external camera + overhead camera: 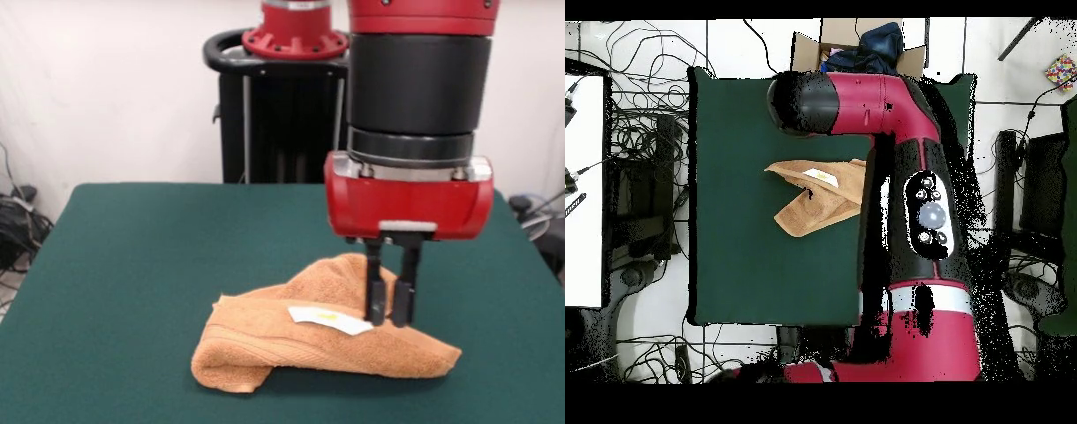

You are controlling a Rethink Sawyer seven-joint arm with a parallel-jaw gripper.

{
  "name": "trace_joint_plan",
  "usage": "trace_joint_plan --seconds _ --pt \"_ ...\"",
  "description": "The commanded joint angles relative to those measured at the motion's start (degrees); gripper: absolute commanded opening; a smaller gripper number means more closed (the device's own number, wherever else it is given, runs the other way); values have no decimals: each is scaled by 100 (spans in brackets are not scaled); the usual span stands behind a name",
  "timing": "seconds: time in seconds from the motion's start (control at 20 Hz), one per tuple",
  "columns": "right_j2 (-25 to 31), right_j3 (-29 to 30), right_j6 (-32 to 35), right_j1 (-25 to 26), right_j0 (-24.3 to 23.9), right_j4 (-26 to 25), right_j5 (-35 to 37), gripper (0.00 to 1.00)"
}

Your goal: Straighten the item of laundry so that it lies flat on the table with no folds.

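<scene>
Still folded, towel (pixel 309 349) on table (pixel 132 265); hand (pixel 389 314) raised, clear of towel.

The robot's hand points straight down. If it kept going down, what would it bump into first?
The hand would most likely meet the green table first, since its fingers are high above a bare part of it, clear of the orange towel.

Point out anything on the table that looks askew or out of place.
The towel is bunched and folded over itself, its left end rolled under, white care label showing on top. The gripper is raised, clear of the towel. Nothing else stands out.
</scene>
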Motion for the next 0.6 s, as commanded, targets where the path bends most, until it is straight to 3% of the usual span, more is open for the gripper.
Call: trace_joint_plan --seconds 0.05,0.4,0.6 --pt "726 721 -68 322 -158 489 305 0" --pt "835 836 -147 582 -330 626 307 0" --pt "591 638 -107 726 -223 553 928 0"
